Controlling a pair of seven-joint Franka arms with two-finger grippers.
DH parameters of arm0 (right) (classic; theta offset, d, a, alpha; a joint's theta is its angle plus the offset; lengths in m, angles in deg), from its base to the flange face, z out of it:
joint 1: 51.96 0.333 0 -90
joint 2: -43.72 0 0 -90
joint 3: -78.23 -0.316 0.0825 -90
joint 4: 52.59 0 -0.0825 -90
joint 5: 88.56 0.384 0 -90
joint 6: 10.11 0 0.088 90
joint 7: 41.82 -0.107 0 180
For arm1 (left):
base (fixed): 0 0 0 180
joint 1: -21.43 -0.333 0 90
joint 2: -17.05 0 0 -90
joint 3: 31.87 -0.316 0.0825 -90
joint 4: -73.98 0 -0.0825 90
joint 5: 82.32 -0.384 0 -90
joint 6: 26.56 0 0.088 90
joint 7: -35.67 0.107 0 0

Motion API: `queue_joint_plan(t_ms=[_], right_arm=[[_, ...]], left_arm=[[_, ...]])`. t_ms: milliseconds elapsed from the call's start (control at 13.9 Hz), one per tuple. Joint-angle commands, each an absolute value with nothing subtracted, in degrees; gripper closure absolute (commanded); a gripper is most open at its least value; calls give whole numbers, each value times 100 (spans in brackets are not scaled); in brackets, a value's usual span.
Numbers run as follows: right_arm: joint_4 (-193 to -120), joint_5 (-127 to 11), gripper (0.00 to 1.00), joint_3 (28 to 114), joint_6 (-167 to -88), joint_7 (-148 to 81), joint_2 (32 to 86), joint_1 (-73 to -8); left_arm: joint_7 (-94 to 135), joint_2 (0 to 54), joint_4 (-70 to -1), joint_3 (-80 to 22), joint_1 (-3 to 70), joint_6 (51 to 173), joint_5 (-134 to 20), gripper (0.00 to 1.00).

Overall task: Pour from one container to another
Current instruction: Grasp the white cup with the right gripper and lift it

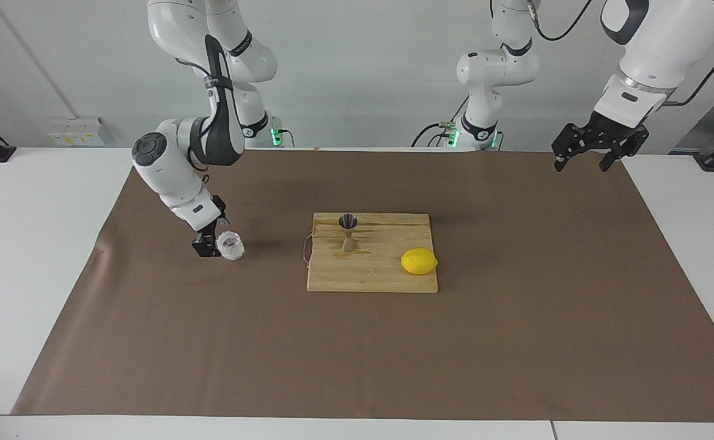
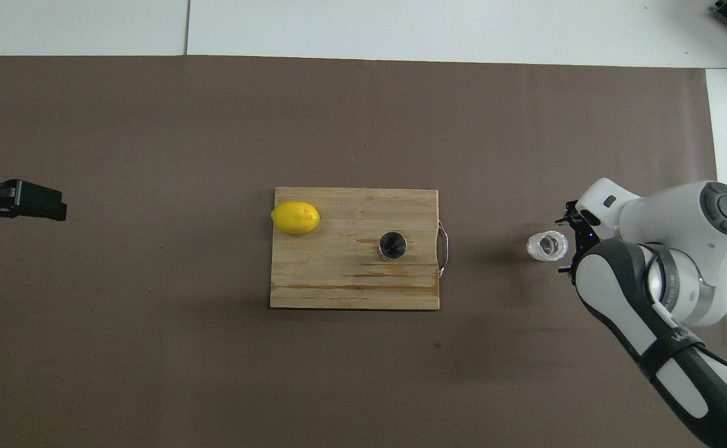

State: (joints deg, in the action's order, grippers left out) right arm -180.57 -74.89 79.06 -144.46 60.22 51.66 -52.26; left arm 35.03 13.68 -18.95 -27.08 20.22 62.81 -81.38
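Observation:
The clear faceted glass cup stands upright on the brown mat, toward the right arm's end of the table; it also shows in the overhead view. My right gripper is low beside the cup on the side away from the board, with its fingers spread wider than the cup and their tips at its edge. The silver hourglass jigger stands upright on the wooden board, as the overhead view also shows. My left gripper waits open, raised over the mat's edge at the left arm's end.
A yellow lemon lies on the board at its corner toward the left arm's end, farther from the robots than the jigger. The board's metal handle faces the cup. The brown mat covers most of the table.

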Motion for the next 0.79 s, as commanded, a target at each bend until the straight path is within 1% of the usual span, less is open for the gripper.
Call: queue_joint_plan(t_ms=[0, 144, 216, 288, 360, 432, 720], right_arm=[[-18099, -7064, 0, 7893, -14695, 6565, 5338, -5293], [-18091, -7054, 0, 7893, -14713, 6610, 5347, -5293], [-18091, -7054, 2, 7893, -14704, 6637, 5347, -5293], [-18082, -7054, 19, 7893, -14696, 6646, 5347, -5293], [-18073, -7054, 32, 7885, -14669, 6646, 5347, -5293], [-18064, -7028, 35, 7885, -14660, 6637, 5347, -5293], [-18020, -6896, 41, 7858, -14634, 6628, 5339, -5223]], left_arm=[[3594, 1265, -1928, -2642, 1923, 6213, -8215, 0], [3602, 1309, -1805, -2668, 1923, 6108, -8180, 0], [3611, 1327, -1770, -2668, 1923, 6055, -8171, 0], [3611, 1327, -1769, -2668, 1932, 6063, -8171, 0], [3611, 1327, -1778, -2668, 1923, 6072, -8136, 0], [3620, 1318, -1778, -2668, 1923, 6080, -8092, 0], [3655, 1300, -1822, -2668, 1923, 6098, -8039, 0]])
